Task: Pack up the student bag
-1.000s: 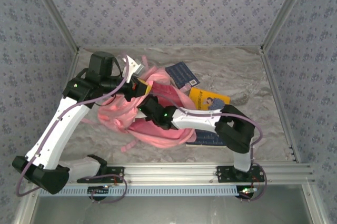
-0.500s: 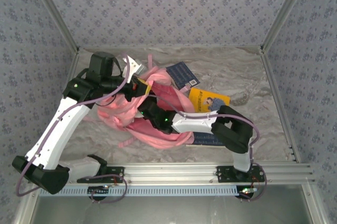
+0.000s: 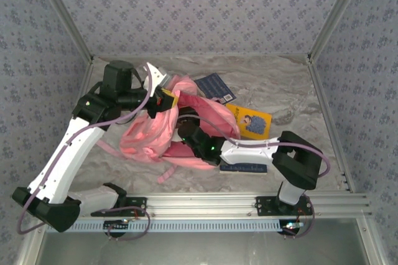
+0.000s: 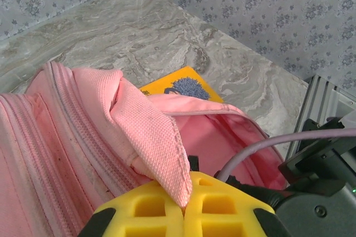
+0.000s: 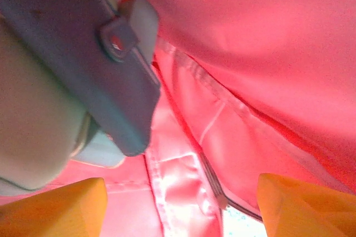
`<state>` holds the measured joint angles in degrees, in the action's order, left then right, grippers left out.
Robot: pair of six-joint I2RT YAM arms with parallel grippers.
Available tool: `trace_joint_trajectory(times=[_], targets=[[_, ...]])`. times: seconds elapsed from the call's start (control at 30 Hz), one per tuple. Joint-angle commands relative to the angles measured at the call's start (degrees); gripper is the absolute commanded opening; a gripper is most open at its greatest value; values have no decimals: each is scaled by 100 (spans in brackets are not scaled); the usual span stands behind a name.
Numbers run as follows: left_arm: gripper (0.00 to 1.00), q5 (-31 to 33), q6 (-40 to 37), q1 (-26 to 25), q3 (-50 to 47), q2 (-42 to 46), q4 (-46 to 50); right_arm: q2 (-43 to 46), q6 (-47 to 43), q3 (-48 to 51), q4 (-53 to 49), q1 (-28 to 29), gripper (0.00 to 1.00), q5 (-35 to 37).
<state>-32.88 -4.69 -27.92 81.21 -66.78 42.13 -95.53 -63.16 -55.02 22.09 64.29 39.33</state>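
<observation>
The student bag (image 3: 152, 137) is a soft pink backpack lying open in the middle of the table. My left gripper (image 3: 163, 99) is shut on a pink webbing strap (image 4: 150, 131) at the bag's top and holds the mouth up. Its yellow fingertips (image 4: 161, 209) pinch the strap's end. My right arm's wrist (image 3: 198, 142) reaches into the bag's opening (image 4: 222, 137). Inside, my right gripper (image 5: 178, 215) stands open against the pink lining (image 5: 250, 81) with nothing between its fingers. A grey-blue case with a snap (image 5: 83, 53) lies just above and left of it.
A dark blue book (image 3: 214, 88) lies behind the bag. To the bag's right lies a yellow book (image 3: 254, 123), seen again as the yellow book (image 4: 183, 84) past the bag's rim. Another blue book (image 3: 245, 167) sits under my right forearm. Patterned walls close in three sides.
My right arm's elbow has swung out to the right and its forearm has stretched flatter, with the wrist still in the bag. The bag now reaches a little further to the right.
</observation>
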Motion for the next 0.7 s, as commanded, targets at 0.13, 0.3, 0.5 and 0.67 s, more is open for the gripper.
trace_joint_trajectory(times=[0.13, 0.3, 0.5, 0.67], targets=[[0, 14, -253, -46, 90, 302, -774, 340, 503, -72, -238, -234, 72, 355], [0, 45, -285, -57, 119, 297, -750, 510, 796, 5, -334, -346, 72, 381], [0, 174, -324, -76, 105, 321, -737, 1220, 1422, 272, -626, -502, 70, 233], [0, 510, -238, -73, 203, 309, -736, 2095, 2296, 301, -1144, -573, 69, 175]])
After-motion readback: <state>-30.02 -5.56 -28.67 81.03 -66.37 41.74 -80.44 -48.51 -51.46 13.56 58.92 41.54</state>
